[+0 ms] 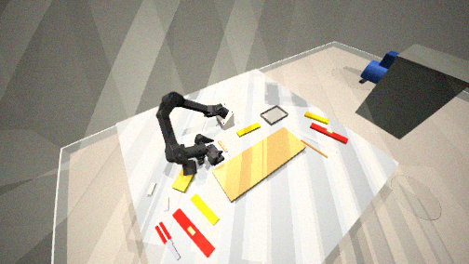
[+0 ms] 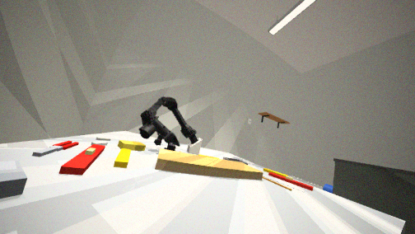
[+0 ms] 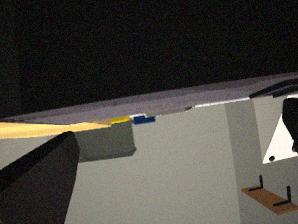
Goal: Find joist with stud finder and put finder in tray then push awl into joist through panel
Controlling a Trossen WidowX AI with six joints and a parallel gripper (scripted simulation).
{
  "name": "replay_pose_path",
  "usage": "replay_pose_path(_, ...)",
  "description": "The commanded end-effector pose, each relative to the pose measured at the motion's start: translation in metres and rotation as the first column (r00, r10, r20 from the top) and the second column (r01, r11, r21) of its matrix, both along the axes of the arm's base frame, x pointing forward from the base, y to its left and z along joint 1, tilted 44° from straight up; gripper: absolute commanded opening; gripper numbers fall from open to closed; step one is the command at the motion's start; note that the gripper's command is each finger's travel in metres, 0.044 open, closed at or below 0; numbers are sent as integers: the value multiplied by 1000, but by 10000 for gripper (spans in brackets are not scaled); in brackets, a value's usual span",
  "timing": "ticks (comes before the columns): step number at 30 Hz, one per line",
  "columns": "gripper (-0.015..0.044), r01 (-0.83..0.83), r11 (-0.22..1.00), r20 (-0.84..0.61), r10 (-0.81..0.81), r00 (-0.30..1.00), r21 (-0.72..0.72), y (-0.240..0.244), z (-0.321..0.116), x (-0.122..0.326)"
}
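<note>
My gripper [image 1: 217, 149] [image 3: 181, 125] is open with nothing between its fingers. It hangs low, tilted sideways, just left of the floor panel [image 1: 261, 164] [image 2: 207, 166] [image 3: 45, 131]. A small orange-handled tool [image 1: 222, 146], apparently the awl, lies close in front of the fingers. The tray [image 1: 263, 119], a dark-rimmed square, stands behind the panel and looks empty. A yellow bar [image 1: 248, 129] lies between the tray and the arm base. A thicker yellow block [image 1: 182, 181] [image 2: 132, 145] lies beside the arm. I cannot tell which yellow piece is the stud finder. No hole shows in the panel.
A yellow strip [image 1: 205, 209] [image 2: 123, 157], a red bar [image 1: 200, 241] [image 2: 83, 161] and red-handled tools [image 1: 164, 232] lie at the front left. Another red bar [image 1: 337, 137], a yellow bar [image 1: 316, 117] and a thin orange stick [image 1: 314, 149] lie right of the panel. The white arm mount [image 1: 226, 120] is behind the gripper.
</note>
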State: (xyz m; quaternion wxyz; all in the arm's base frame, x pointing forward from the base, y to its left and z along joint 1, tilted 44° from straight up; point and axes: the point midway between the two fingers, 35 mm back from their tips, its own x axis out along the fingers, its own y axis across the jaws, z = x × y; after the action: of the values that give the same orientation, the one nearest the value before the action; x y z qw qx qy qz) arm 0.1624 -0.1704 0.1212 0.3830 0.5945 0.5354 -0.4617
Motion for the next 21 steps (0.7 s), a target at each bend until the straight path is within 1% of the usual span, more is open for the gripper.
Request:
replay_pose_path(1,440,0,1000,-1,0,1000,1,-1,3,0)
replay_pose_path(21,440,0,1000,0,0,1000,-1,-7,25,0)
